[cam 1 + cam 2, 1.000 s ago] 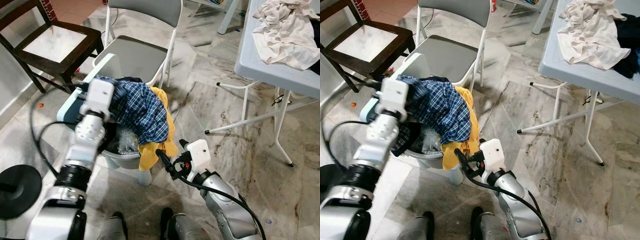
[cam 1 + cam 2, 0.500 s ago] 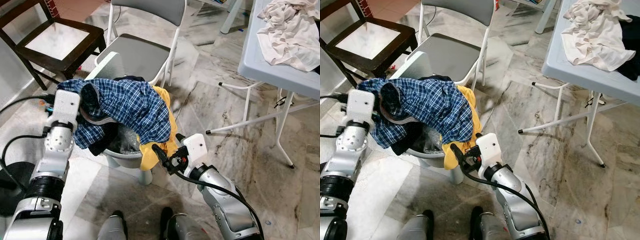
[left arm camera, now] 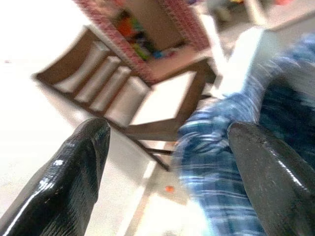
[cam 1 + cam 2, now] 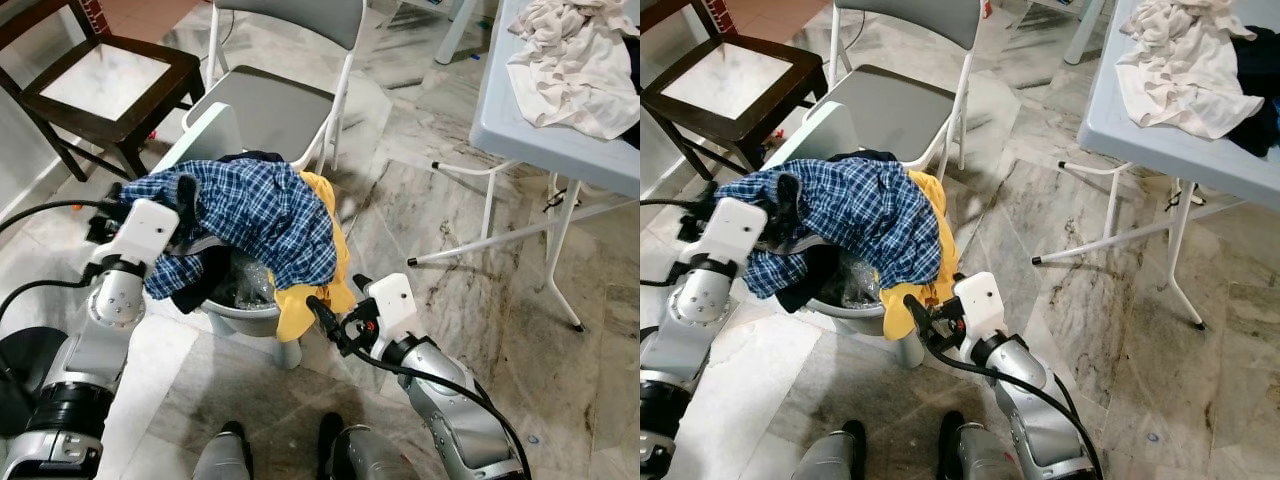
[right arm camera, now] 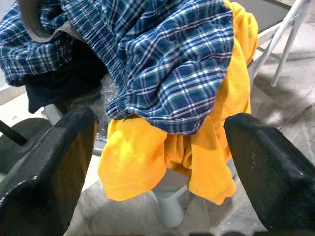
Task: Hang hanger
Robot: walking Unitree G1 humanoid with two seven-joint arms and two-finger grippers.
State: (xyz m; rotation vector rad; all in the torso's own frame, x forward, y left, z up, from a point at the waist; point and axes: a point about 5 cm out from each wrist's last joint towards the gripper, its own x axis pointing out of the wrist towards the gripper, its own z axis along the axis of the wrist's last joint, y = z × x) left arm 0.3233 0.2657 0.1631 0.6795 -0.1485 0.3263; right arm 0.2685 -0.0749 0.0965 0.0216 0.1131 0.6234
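Marble floor [image 4: 470, 290] (laundry bin [image 4: 250, 315], chairs [image 4: 275, 105])

Two chairs [image 4: 268, 95] [image 4: 95, 85] – one table [image 4: 540, 120] – one bin [image 4: 245, 310]

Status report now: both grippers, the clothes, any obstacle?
Left gripper open, beside the blue plaid shirt. Right gripper open, empty, facing the yellow garment. Clothes heaped over the bin. No hanger seen. Grey folding chair close behind.

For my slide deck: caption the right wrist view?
Open right gripper faces blue plaid shirt draped over yellow garment.
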